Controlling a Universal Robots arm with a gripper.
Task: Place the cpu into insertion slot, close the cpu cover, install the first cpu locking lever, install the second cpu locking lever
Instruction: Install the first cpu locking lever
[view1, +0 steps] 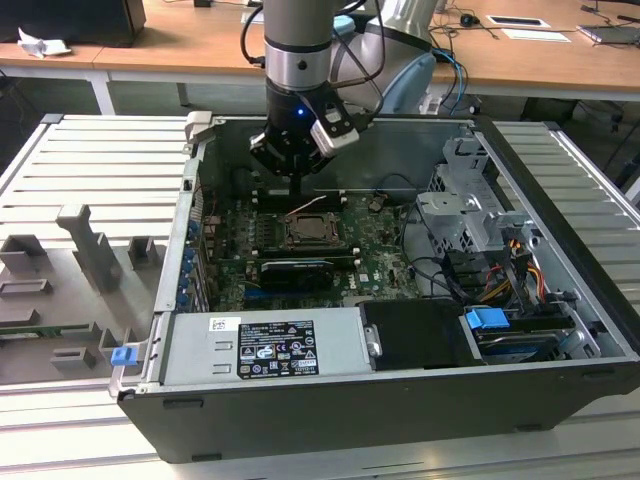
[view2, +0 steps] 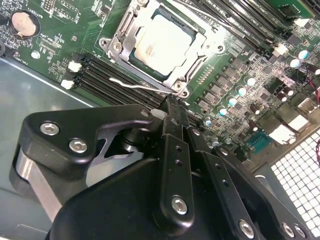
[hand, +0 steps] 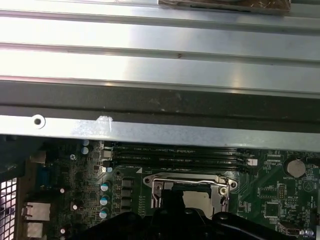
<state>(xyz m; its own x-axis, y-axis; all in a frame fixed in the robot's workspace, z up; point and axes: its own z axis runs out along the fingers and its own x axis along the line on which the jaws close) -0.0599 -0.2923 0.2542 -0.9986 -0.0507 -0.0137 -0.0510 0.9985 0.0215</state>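
Gripper (view2: 169, 106): my fingers are drawn together with nothing visibly clamped between them. The tip stands at the near corner of the cpu cover (view2: 121, 34), beside the end of a thin wire locking lever (view2: 132, 83). I cannot tell whether there is contact with the lever. The lever runs along the cover's near edge, over the memory slots (view2: 105, 75).

Just beyond my tip the cpu (view2: 162, 42) lies flat in the insertion slot (view1: 304, 232), metal top up. It is square, with its edges parallel to the cover, which is lowered around it. The faint marking on its top is unreadable.

In the first wrist view my own body hides the near half of the socket. Board print by the coin cell (view2: 26, 24) is too fine to read. Far from me, the power supply label (view1: 275, 348) carries small illegible print
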